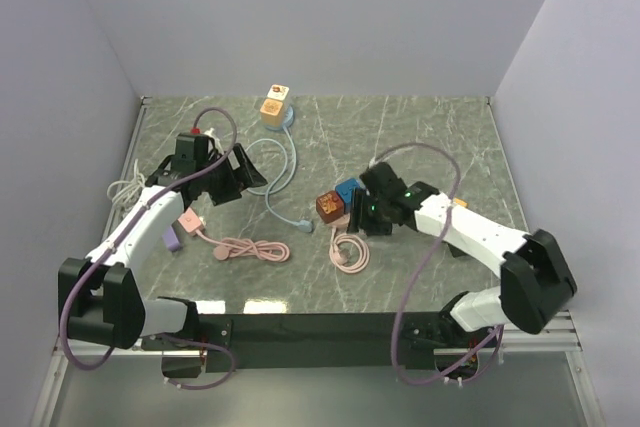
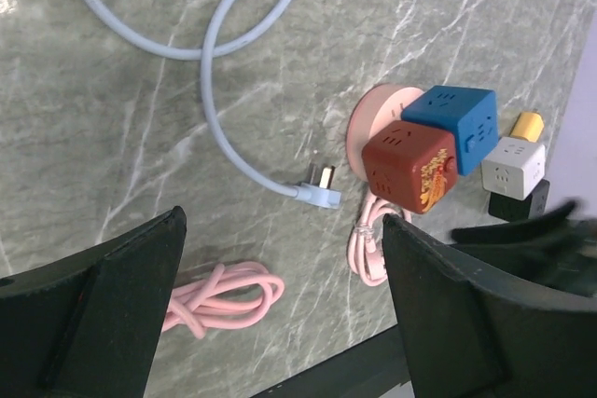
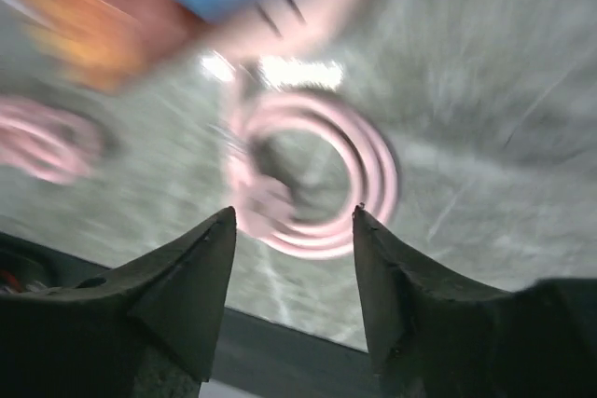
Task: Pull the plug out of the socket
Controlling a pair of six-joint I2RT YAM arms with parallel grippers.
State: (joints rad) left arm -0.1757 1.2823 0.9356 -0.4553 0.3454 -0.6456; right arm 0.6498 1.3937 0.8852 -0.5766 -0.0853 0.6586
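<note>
A red-brown socket cube (image 1: 329, 207) and a blue socket cube (image 1: 347, 190) sit together mid-table. A pink socket (image 2: 378, 118) lies against them, and its pink cord is coiled (image 1: 350, 251) in front. My right gripper (image 1: 362, 215) is open right beside the cubes. Its blurred wrist view shows the coil (image 3: 317, 184) between the open fingers (image 3: 210, 258), and the cubes (image 3: 93, 16) at the top. My left gripper (image 1: 245, 175) is open and empty, off to the left. It looks across at the cubes (image 2: 408, 170).
A loose light-blue plug (image 2: 320, 189) and its cable lead back to an orange cube (image 1: 274, 104). A second pink cable (image 1: 250, 248) lies front left. A white cable (image 1: 125, 187) lies at the left wall. White (image 2: 513, 165), yellow and black cubes lie by the right arm.
</note>
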